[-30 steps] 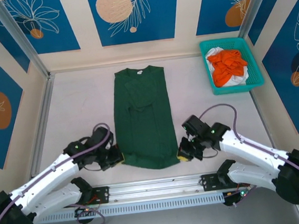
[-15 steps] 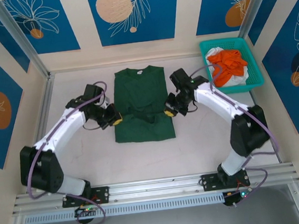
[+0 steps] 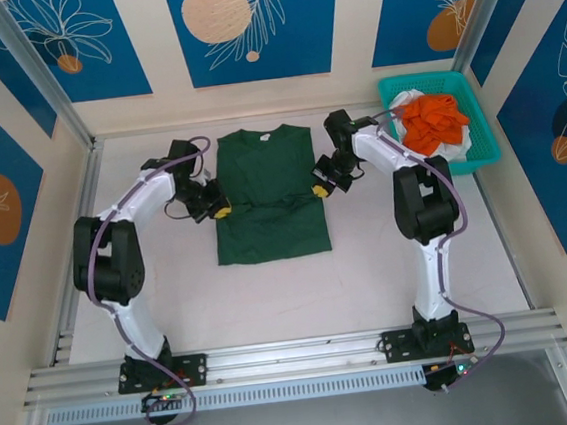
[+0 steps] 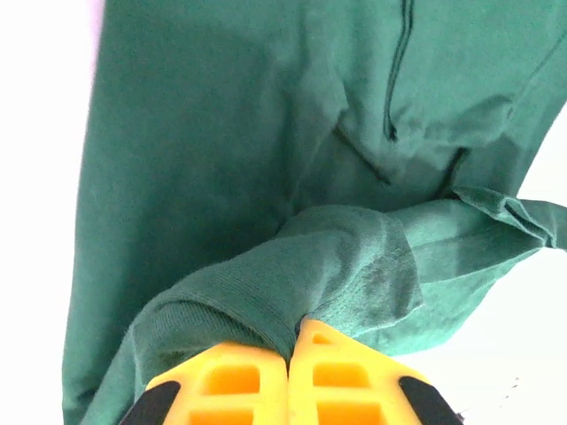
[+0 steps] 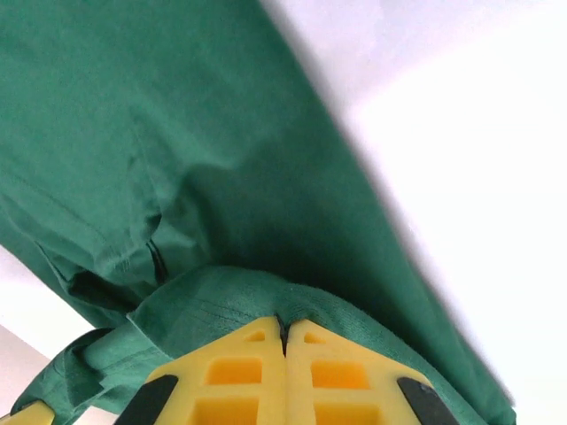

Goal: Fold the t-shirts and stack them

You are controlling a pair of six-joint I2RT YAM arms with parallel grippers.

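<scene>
The green t-shirt (image 3: 270,224), at centre frame on the counter (image 3: 172,304), has been drawn upward by its hem, which is pinched tight in the left tool (image 3: 220,211) and right tool (image 3: 319,189); the fold is judged half done.

No readable text, labels, brands or numbers anywhere.
</scene>
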